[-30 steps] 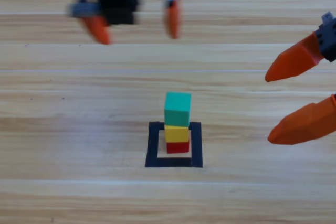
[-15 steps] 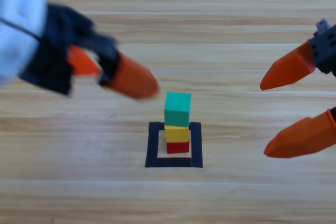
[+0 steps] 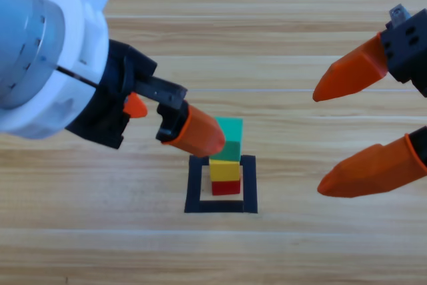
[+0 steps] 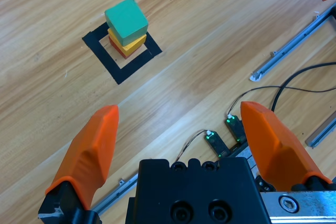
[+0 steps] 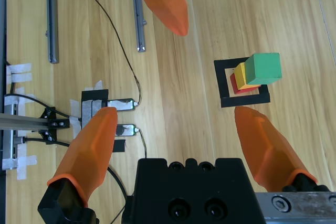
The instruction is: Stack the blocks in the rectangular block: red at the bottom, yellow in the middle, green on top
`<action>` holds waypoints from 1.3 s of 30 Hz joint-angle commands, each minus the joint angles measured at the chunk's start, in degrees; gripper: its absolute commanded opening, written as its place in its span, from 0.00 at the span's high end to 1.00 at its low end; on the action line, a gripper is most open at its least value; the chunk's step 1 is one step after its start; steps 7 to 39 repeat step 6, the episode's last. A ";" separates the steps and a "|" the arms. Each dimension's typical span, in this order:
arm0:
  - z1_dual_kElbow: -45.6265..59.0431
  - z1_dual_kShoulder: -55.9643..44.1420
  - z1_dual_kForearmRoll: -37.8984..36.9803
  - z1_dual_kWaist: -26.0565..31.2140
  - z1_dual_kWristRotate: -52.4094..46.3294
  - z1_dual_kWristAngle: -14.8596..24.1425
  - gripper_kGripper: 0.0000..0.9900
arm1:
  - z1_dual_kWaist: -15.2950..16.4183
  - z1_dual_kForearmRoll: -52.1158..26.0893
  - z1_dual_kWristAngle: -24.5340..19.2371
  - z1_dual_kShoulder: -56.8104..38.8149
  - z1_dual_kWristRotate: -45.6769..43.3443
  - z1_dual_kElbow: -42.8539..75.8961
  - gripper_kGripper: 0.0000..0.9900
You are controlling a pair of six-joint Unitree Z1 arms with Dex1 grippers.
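My left arm [image 3: 40, 51] was a fat grey cylinder with a thin black cable. Both grippers, left gripper [image 4: 181, 140] and right gripper [image 5: 181, 145], had pointed orange jaws on black bodies with paired round screw holes and a hex bolt.

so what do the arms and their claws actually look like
Each arm ends in a claw of two tapered, blunt-tipped orange jaws on a boxy black body with round screw holes. The left claw hangs from a thick grey cylindrical arm segment; a thin dark cable runs along it. The right claw shows just its orange jaws and black mounts.
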 commanded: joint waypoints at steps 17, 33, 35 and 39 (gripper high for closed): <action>1.86 -0.01 0.44 -1.39 -1.62 1.12 0.00 | 1.51 -0.67 -1.62 3.17 -0.21 1.52 0.01; 1.86 -0.01 0.44 -1.39 -1.62 1.12 0.00 | 1.51 -0.67 -1.62 3.17 -0.21 1.52 0.01; 1.86 -0.01 0.44 -1.39 -1.62 1.12 0.00 | 1.51 -0.67 -1.62 3.17 -0.21 1.52 0.01; 1.86 -0.01 0.44 -1.39 -1.62 1.12 0.00 | 1.51 -0.67 -1.62 3.17 -0.21 1.52 0.01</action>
